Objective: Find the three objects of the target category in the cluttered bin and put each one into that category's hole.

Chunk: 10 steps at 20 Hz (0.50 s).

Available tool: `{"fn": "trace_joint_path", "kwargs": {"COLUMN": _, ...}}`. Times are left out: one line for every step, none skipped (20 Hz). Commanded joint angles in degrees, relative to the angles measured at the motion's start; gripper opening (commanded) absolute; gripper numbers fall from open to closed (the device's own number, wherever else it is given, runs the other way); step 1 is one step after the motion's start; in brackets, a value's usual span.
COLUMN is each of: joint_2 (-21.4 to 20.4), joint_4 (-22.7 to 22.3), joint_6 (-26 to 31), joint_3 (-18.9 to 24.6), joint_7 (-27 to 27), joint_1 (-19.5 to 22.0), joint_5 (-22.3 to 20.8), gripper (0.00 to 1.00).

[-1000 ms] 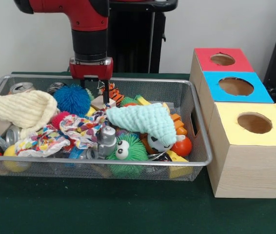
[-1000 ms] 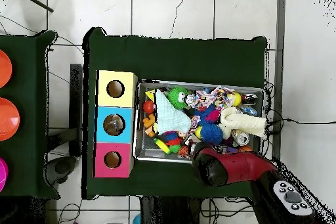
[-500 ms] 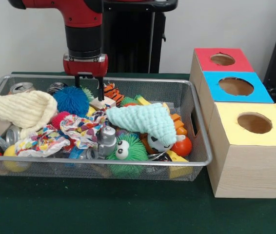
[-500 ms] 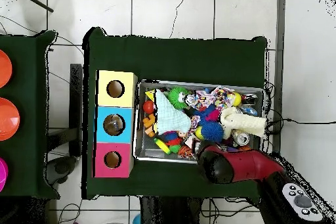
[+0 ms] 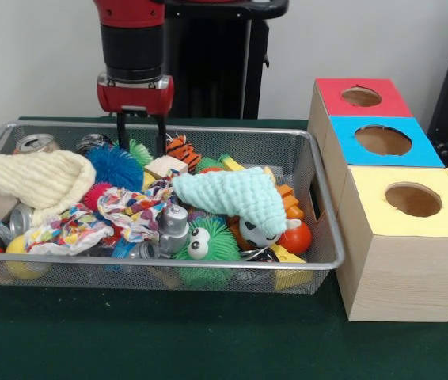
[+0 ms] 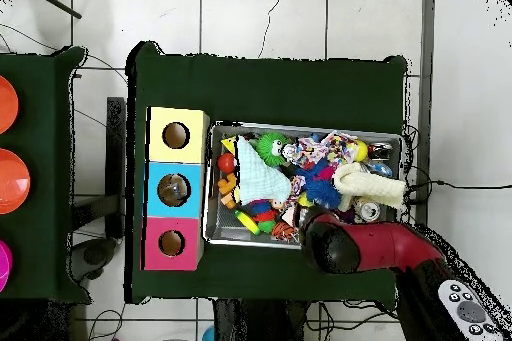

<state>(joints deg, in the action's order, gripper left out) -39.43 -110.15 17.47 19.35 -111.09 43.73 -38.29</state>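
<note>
The gripper (image 5: 140, 134) is held above the far rim of the wire mesh bin (image 5: 323, 214), fingers spread apart w/ nothing between them. Fingertips are positioned just behind the blue spiky ball (image 5: 116, 166) and the small wooden block (image 5: 166, 166); contact cannot be confirmed. Open air is seen on both sides of the fingers above the clutter.

Bin interior is packed rim to rim. At the left end a cream knitted cloth (image 5: 30, 178) is draped over cans (image 5: 36, 142). Center is covered by a mint knitted cloth (image 5: 236, 198), w/ a patterned cloth (image 5: 121, 214) beside it. Near the front wall a green fuzzy toy w/ eyes (image 5: 204, 244) is lodged next to a grey bottle-like item (image 5: 174, 222). A red ball (image 5: 295, 237) is pressed toward the right wall. A striped tiger toy (image 5: 180, 148) is located just right of the fingers.

Target category cannot be determined from the views. The sorting box is placed just beside the bin's right wall: red hole (image 5: 361, 96) farthest, blue hole (image 5: 383, 140) mid, yellow hole (image 5: 413, 199) nearest. In the overhead view, the arm (image 6: 365, 247) overlaps the bin edge (image 6: 300, 125), and an object is seen inside the blue hole.
</note>
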Motion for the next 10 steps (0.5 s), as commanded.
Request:
{"fn": "trace_joint_path", "kwargs": {"joint_2": -2.92, "joint_4": 0.14, "joint_6": 7.97, "joint_3": 6.4, "joint_7": 5.84, "joint_1": 1.73, "joint_5": 3.04, "gripper": 1.0}}
{"fn": "trace_joint_path", "kwargs": {"joint_2": -2.97, "joint_4": 0.32, "joint_6": 8.38, "joint_3": 6.66, "joint_7": 6.06, "joint_1": 1.87, "joint_5": 3.15, "gripper": 1.0}}
{"fn": "trace_joint_path", "kwargs": {"joint_2": -3.01, "joint_4": 0.39, "joint_6": 8.71, "joint_3": 6.92, "joint_7": 6.22, "joint_1": 2.04, "joint_5": 3.24, "gripper": 1.0}}
{"fn": "trace_joint_path", "kwargs": {"joint_2": -3.09, "joint_4": 0.42, "joint_6": 8.88, "joint_3": 7.13, "joint_7": 6.33, "joint_1": 2.17, "joint_5": 3.27, "gripper": 1.0}}
{"fn": "trace_joint_path", "kwargs": {"joint_2": -3.09, "joint_4": 0.49, "joint_6": 9.07, "joint_3": 7.31, "joint_7": 6.43, "joint_1": 2.27, "joint_5": 3.28, "gripper": 1.0}}
{"fn": "trace_joint_path", "kwargs": {"joint_2": -3.12, "joint_4": 0.46, "joint_6": 9.13, "joint_3": 7.42, "joint_7": 6.54, "joint_1": 2.36, "joint_5": 3.17, "gripper": 1.0}}
{"fn": "trace_joint_path", "kwargs": {"joint_2": -2.97, "joint_4": 0.46, "joint_6": 8.98, "joint_3": 7.58, "joint_7": 6.59, "joint_1": 2.54, "joint_5": 2.99, "gripper": 1.0}}
{"fn": "trace_joint_path", "kwargs": {"joint_2": -2.72, "joint_4": 0.59, "joint_6": 8.88, "joint_3": 7.73, "joint_7": 6.66, "joint_1": 2.72, "joint_5": 2.79, "gripper": 1.0}}
{"fn": "trace_joint_path", "kwargs": {"joint_2": -2.51, "joint_4": 0.71, "joint_6": 8.91, "joint_3": 7.94, "joint_7": 6.82, "joint_1": 2.95, "joint_5": 2.66, "gripper": 1.0}}
{"fn": "trace_joint_path", "kwargs": {"joint_2": -2.24, "joint_4": 0.91, "joint_6": 8.96, "joint_3": 8.21, "joint_7": 7.01, "joint_1": 3.19, "joint_5": 2.51, "gripper": 1.0}}
